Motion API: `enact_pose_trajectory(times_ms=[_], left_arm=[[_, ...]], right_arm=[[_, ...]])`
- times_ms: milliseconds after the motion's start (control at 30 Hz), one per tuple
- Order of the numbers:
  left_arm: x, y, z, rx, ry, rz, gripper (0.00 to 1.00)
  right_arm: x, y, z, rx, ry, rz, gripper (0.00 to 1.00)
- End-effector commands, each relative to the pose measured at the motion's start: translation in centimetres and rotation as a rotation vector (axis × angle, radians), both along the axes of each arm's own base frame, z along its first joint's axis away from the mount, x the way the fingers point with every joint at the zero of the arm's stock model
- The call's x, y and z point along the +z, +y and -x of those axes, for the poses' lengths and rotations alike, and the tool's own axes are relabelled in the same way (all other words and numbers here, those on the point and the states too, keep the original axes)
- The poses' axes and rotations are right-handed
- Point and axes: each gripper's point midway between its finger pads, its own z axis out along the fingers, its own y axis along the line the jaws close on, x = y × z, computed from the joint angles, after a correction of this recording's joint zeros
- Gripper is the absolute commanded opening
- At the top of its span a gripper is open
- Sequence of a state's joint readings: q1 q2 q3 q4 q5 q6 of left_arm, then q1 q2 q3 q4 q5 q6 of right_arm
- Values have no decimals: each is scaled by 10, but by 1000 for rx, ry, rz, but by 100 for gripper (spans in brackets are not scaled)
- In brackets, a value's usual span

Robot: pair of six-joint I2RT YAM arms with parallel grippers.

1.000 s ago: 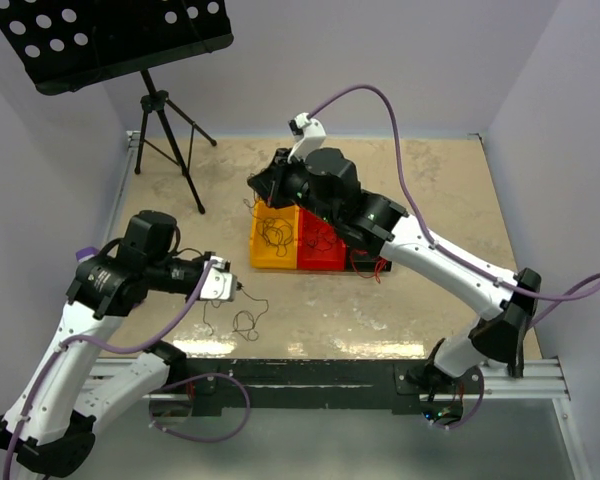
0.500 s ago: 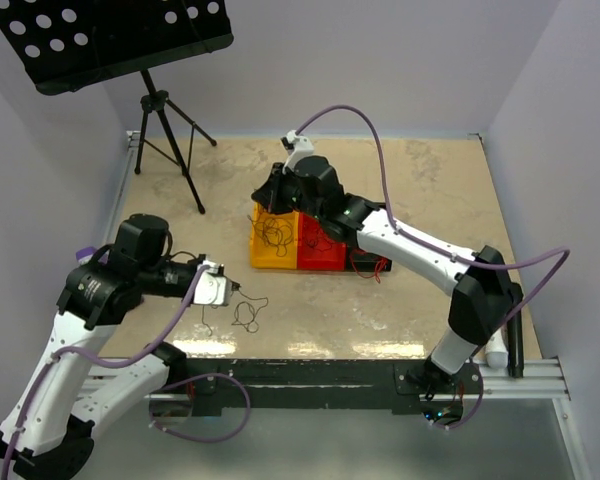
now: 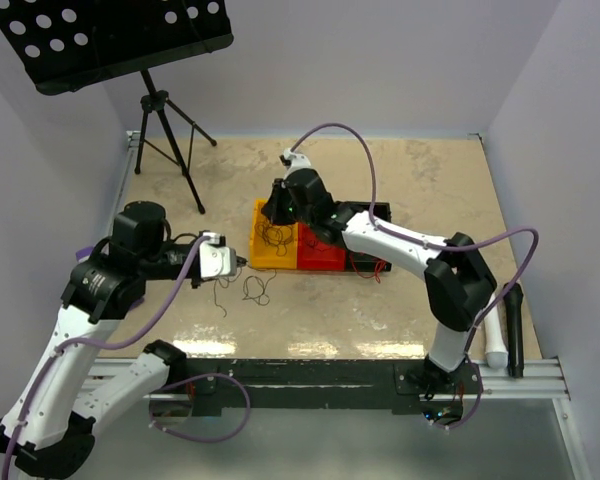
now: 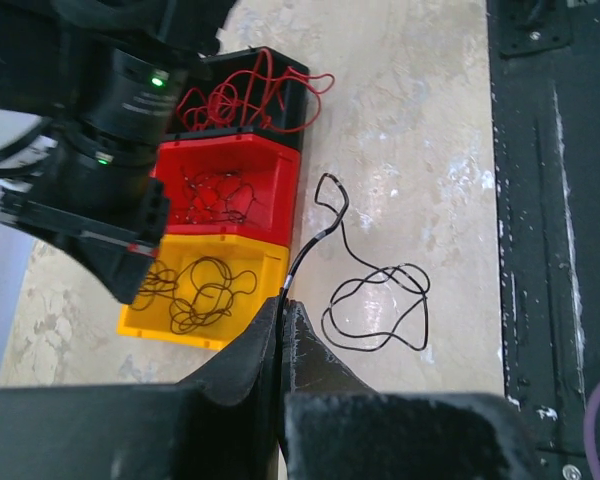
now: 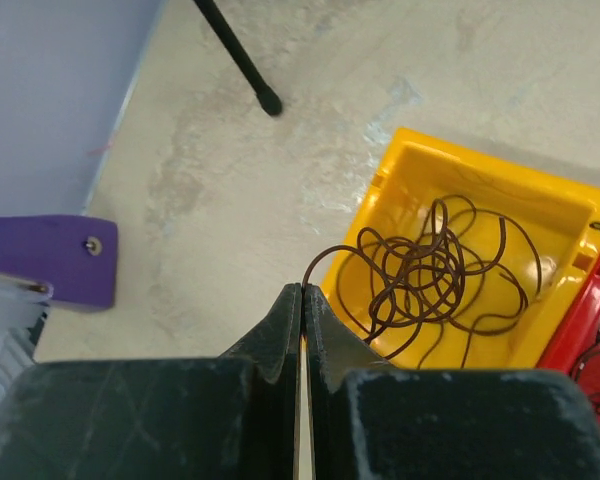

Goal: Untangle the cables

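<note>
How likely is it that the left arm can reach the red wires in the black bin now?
Probably not yet. The left gripper is shut on a black cable, and the right arm hangs over the bins between it and the red wires.

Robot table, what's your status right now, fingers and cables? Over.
Both shut: left fingers on a black cable hanging in a loop above the table; right fingers on the brown cable, tangled in the yellow bin. Nothing seen in the way.
</note>
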State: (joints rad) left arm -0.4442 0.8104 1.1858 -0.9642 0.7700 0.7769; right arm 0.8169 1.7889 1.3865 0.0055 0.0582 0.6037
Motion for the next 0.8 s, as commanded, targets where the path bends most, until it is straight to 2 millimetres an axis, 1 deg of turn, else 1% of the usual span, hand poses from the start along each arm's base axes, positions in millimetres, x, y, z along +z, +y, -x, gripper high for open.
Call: enact_pose_trajectory(times_ms=[0, 67, 100, 167, 200, 233, 300, 400, 533, 600, 667, 733, 767], left_arm=[[29, -9, -24, 75, -26, 91, 0], [34, -12, -28, 85, -20, 114, 0], [35, -13, -29, 89, -14, 122, 0], [36, -15, -32, 95, -4, 131, 0], [36, -16, -34, 100, 2, 134, 0], [35, -16, -35, 104, 5, 134, 0], [34, -16, -37, 108, 14, 133, 0], [36, -17, -41, 118, 14, 139, 0], [41, -19, -45, 136, 15, 156, 0], [41, -21, -50, 147, 22, 163, 0], [41, -23, -56, 157, 34, 171, 0], [37, -28, -66, 160, 51, 165, 0], [37, -31, -72, 159, 57, 163, 0]], right_arm=[[-25, -15, -6, -82, 39, 64, 0], [-40, -18, -6, -95, 64, 92, 0], [-47, -18, -7, -98, 74, 106, 3], [-56, -17, -6, -87, 95, 120, 25], [-54, -14, -5, -74, 96, 116, 32], [-48, -12, -5, -66, 93, 106, 40], [-31, -12, -6, -68, 72, 86, 49], [-7, -18, -8, -76, 45, 79, 54], [25, -34, -3, -83, 11, 41, 57], [40, -50, -1, -104, -2, 30, 59], [64, -70, 2, -129, -32, -4, 61], [88, -96, 4, -181, -66, -29, 63], [96, -110, 3, -215, -80, -31, 64]])
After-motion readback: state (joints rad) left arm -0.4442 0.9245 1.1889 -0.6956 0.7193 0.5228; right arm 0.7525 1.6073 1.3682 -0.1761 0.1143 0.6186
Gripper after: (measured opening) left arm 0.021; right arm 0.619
